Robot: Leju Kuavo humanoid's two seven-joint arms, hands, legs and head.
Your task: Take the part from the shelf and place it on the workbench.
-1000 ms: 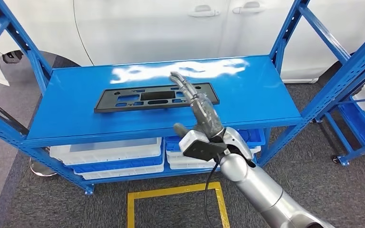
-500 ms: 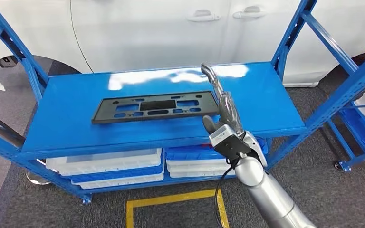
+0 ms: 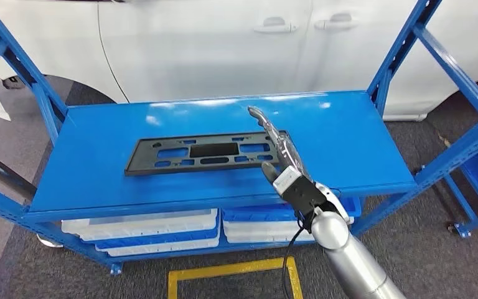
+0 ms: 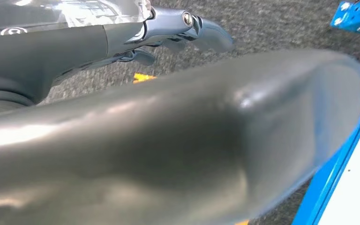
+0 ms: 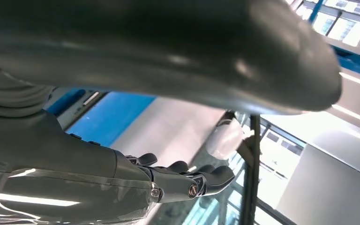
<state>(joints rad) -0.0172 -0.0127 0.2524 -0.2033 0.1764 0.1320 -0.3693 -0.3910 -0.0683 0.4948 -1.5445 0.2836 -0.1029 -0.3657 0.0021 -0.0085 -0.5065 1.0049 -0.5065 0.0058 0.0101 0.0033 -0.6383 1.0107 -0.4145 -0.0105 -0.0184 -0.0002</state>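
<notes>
Since half a second ago the right robot hand (image 3: pixel 281 151) has swung back left from beyond the part's right end and now hovers over that end, and the whole head view has shifted slightly, so the camera moved too. The flat black rectangular plastic part with cut-out slots (image 3: pixel 202 152) lies flat on the blue metal shelf board (image 3: pixel 99 156), a bit left of centre, long side parallel to the shelf's front edge. Right robot hand is empty, fingers (image 3: pixel 262 119) stretched out nearly straight and apart, pointing away from the robot toward the back of the shelf, thumb (image 3: pixel 267 169) sticking out on the side facing the part. Whether the hand touches the part can't be told from the head view; it overlaps the right end. The silver right arm (image 3: pixel 348 255) comes in from the lower right, with a black cable hanging off the wrist. In the right wrist view the right robot hand's dark fingers (image 5: pixel 187 180) are extended with nothing between them. In the left wrist view the left robot hand (image 4: pixel 168 33) hangs over dark grey carpet (image 4: pixel 281 23), its fingers lightly curved with nothing in them; open or shut can't be told there. White and blue plastic trays (image 3: pixel 155 224) are stacked on the shelf level below. A white car body with door handles (image 3: pixel 224 50) stands behind the rack, and a yellow floor line (image 3: pixel 230 271) runs on the carpet in front.
</notes>
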